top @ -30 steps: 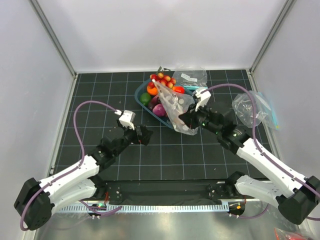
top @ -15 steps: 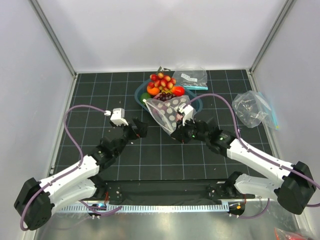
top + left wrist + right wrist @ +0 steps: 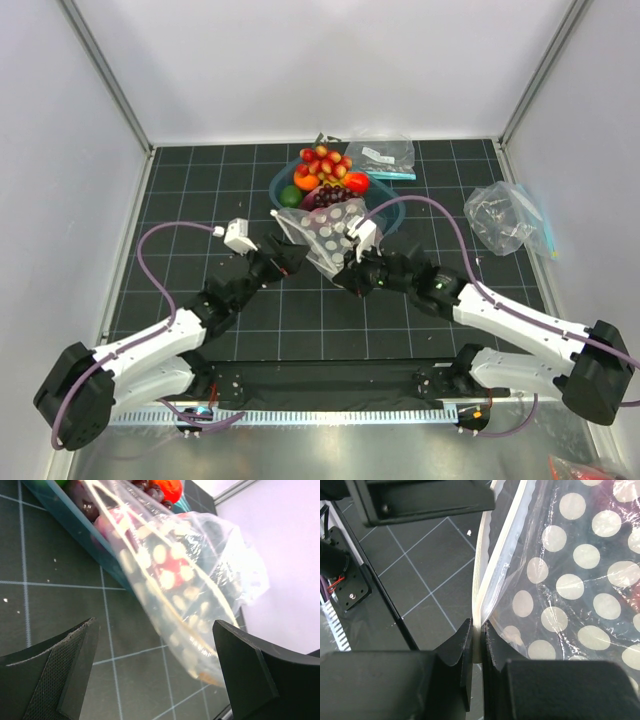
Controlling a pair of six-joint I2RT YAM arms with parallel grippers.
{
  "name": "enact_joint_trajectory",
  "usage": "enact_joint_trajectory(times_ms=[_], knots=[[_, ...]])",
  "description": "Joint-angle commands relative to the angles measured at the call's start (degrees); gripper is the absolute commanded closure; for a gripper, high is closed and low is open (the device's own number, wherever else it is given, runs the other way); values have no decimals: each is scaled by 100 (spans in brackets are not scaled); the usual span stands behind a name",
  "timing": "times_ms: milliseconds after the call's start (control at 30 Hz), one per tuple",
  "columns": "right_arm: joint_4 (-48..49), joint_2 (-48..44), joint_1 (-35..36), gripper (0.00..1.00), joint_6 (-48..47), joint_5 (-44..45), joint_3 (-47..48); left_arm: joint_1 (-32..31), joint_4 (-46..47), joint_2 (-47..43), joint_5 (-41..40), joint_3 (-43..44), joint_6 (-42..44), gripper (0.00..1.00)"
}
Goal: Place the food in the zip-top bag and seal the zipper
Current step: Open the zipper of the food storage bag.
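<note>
- Located zip-top bag (image 3: 325, 232) lifted off the desk (image 3: 200, 180), hanging just at the near rim of the blue tray (image 3: 392, 212), between the two hands.
- Found right hand (image 3: 350, 268) clenched on the zipper (image 3: 487, 575). In its wrist view, saw the pale strip pinched flat between both fingertips and the white-dotted film fanning away up and to the right.
- Could not tell whether the strip is pressed shut along the rest of its length.
- Found left hand (image 3: 150, 675) released, fingers (image 3: 55, 670) spread wide. Saw the bag slanting across the gap ahead of them, with no contact visible.
- Logged food lying in the tray: tomato (image 3: 357, 181) on the right side, grape bunch (image 3: 325, 193) at the middle, orange fruit (image 3: 305, 181) and green fruit (image 3: 290, 195) on the left, pile of small red and yellow fruits (image 3: 325, 158) at the far rim.
- Noted a red piece (image 3: 165, 570) showing through the dotted film in the left wrist view, and a purple-pink piece (image 3: 107, 527) close by at the tray wall. Could not tell whether either sits inside the bag or behind it in the tray.
- Logged two plain clear bags on the desk: one with a teal strip (image 3: 380, 152) just beyond the tray, another (image 3: 500, 215) toward the right edge, both well apart from the hands.
</note>
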Motion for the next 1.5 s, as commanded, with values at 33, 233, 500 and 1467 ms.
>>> enact_joint_trajectory(times_ms=[33, 233, 500, 1467], knots=[[197, -50, 231, 94, -64, 275, -84, 76, 543, -189, 78, -123, -369, 0], [250, -111, 380, 94, -38, 406, -146, 94, 499, -49, 104, -71, -396, 22], [312, -208, 389, 94, -3, 609, -225, 94, 349, 101, 87, 17, -378, 44], [-892, 837, 793, 46, -214, 1443, 1540, 67, 569, 461, 235, 122, 263, 100]])
